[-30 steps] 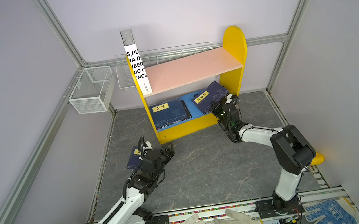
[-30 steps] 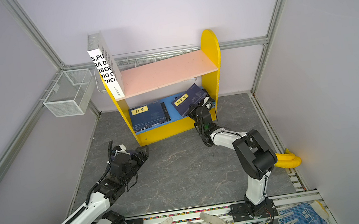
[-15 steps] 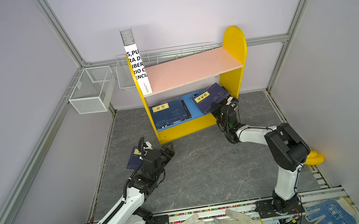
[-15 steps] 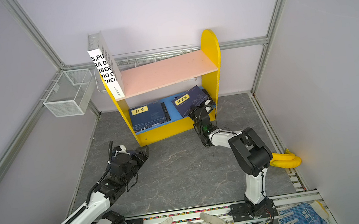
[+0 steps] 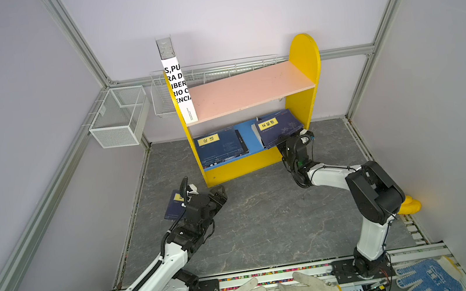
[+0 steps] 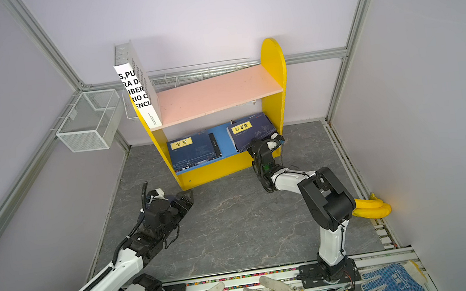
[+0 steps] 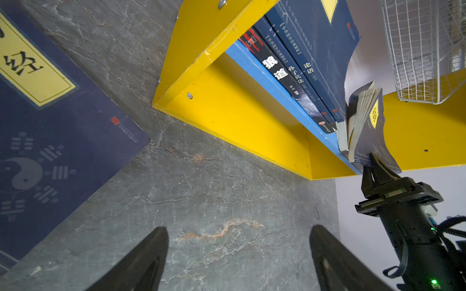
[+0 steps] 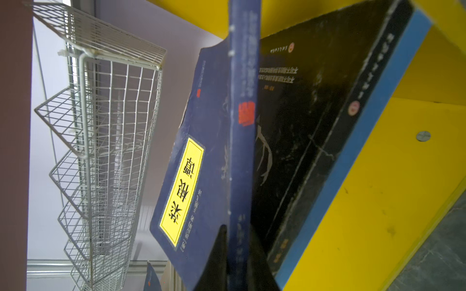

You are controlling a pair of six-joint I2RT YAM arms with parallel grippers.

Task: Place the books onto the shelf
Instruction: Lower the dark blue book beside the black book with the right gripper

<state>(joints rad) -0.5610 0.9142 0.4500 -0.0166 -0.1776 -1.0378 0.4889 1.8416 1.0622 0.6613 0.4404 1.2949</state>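
At right end of shelf's (image 5: pixel 303 60) blue lower board (image 5: pixel 247 138): right gripper (image 5: pixel 282 143) pinching navy book (image 5: pixel 278 126) by near edge (tilted, black book (image 8: pixel 315 113) beneath). Before shelf's left corner: left gripper (image 5: pixel 218 191) jaws spread, empty, second navy book (image 5: pixel 172 206) flat on floor (image 5: pixel 264 209) alongside.

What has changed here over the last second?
The right gripper, shut on a tilted navy book, turned it slightly squarer over the blue lower board, and that arm's elbow edged toward the shelf. Nothing was grabbed or released. The left gripper stays open near the navy book on the floor; the white book and the stacked books have not moved.
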